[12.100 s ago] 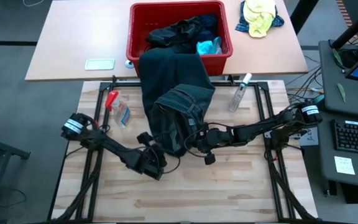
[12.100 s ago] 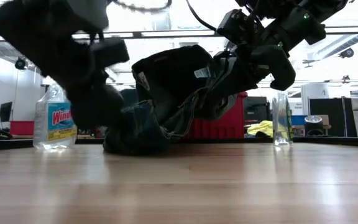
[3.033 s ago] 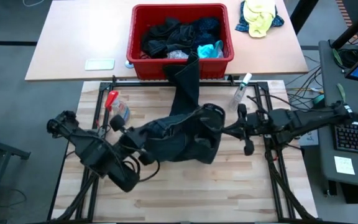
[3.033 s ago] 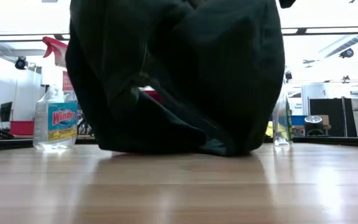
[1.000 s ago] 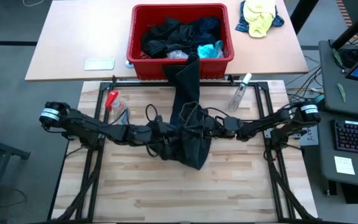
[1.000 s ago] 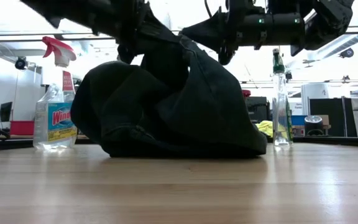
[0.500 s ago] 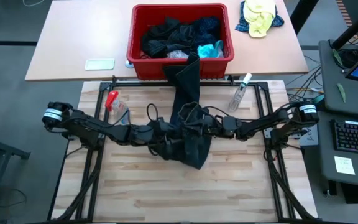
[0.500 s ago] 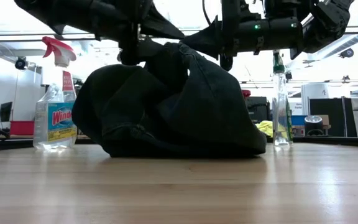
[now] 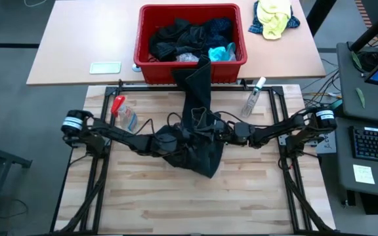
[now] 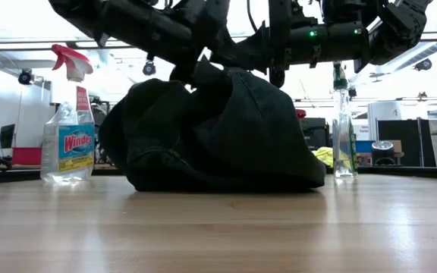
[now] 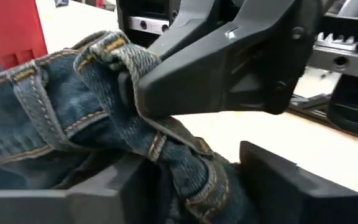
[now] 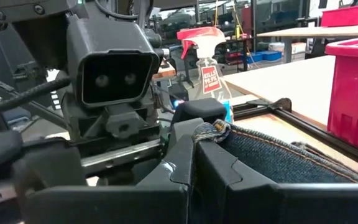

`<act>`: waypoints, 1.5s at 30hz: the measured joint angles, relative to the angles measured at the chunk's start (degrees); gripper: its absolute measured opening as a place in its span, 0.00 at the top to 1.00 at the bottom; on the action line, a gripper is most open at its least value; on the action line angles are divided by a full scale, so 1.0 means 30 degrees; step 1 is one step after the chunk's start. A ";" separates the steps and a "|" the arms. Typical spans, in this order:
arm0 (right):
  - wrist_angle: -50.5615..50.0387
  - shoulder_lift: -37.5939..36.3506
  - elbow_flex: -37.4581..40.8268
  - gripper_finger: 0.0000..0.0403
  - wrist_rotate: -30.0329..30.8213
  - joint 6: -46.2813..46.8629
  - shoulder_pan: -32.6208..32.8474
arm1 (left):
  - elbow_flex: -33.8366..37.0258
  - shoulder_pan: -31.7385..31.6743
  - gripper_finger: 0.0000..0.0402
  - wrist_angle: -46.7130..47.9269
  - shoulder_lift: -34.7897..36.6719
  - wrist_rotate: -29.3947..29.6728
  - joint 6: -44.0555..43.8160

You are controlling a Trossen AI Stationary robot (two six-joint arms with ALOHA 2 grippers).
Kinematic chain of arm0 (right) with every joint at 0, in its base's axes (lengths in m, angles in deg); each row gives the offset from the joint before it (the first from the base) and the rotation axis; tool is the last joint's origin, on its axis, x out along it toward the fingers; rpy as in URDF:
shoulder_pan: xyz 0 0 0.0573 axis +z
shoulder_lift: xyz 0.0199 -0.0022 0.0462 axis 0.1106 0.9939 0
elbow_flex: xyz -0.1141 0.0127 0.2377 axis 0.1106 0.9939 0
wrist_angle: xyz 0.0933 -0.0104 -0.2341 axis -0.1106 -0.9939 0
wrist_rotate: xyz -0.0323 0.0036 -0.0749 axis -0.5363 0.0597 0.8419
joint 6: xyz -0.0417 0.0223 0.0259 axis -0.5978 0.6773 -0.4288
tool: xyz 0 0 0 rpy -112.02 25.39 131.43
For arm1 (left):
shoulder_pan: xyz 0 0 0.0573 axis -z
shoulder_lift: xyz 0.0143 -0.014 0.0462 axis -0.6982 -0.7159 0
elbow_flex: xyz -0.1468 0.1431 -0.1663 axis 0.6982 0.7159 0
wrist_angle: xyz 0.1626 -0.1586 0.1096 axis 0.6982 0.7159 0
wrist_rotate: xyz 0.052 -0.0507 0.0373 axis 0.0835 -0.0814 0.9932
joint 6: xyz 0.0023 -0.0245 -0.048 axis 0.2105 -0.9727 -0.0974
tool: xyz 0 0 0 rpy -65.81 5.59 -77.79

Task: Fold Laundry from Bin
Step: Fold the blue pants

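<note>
While the two arms meet over the middle of the wooden desk (image 9: 143, 196), the biggest thing between them is a dark denim garment (image 9: 199, 147), heaped on the boards in a rumpled mound with one long leg or sleeve trailing back up over the rim of the red bin (image 9: 192, 39). That bin sits on the paler desk (image 9: 64, 46) beyond, with more dark laundry (image 9: 182, 33) and a turquoise piece (image 9: 220, 50) inside it.

The right gripper (image 9: 216, 133) comes in from the right side and has its jaws closed tight on a stitched denim hem, as its own wrist view shows plainly. The left gripper (image 9: 176, 139) faces it just beside, jaws parted around a bunched, seamed edge of the same garment (image 11: 98, 118), not clearly pinching it.

Judging by the thick seams and belt-loop-like stitching, this cloth is heavy and fairly stiff for laundry. It will likely sag and drag rather than float, yet it should not slip easily. Hems or a waistband look like the soundest places to grip, since doubled fabric gives the jaws something firm.

A spray bottle (image 9: 123, 113) stands by the left arm, and a slim clear bottle (image 9: 253, 97) stands near the right.
</note>
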 joint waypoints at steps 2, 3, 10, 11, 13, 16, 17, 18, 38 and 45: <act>-0.0059 -0.0192 0.0000 0.98 -0.0020 -0.0007 0.0000 | -0.0024 0.0007 0.62 0.0000 -0.0042 0.0360 0.0264; -0.0074 -0.0337 0.0000 0.98 -0.0029 -0.0016 0.0000 | -0.0017 0.0022 0.70 -0.0007 -0.0029 0.0462 0.0399; -0.1861 -0.2574 0.0000 0.91 -0.0270 -0.0421 0.0125 | 0.0042 0.0229 0.95 -0.0028 0.0911 0.0434 0.2107; -0.2379 -0.3095 0.0000 0.89 -0.0318 -0.0355 0.0182 | 0.0042 0.0313 0.96 -0.0015 0.1149 0.0434 0.2509; -0.3776 -0.4263 -0.0137 0.84 -0.0314 -0.0353 0.0341 | 0.0061 0.0514 0.98 0.0013 0.1843 0.0421 0.3397; -0.6762 -0.6197 -0.0840 0.75 -0.0110 -0.0594 0.0645 | 0.0093 0.0960 0.98 -0.0622 0.3111 0.0318 0.5026; -0.7828 -0.6720 -0.1106 0.72 -0.0062 -0.0716 0.0798 | 0.0090 0.1112 0.98 -0.0941 0.3594 0.0330 0.5714; -0.8946 -0.7263 -0.1406 0.69 -0.0091 -0.0783 0.0974 | 0.0010 0.1256 0.98 -0.1180 0.4037 0.0339 0.6384; -1.8766 -0.9185 -0.8907 0.33 -0.2520 -0.3727 0.2340 | -0.9968 0.3745 0.98 0.3665 0.7457 -0.9177 1.3511; -2.2016 -0.7809 -1.3259 0.27 -0.5588 -0.4957 0.2353 | -1.7242 0.3716 0.98 0.9436 0.5282 -0.9081 1.5505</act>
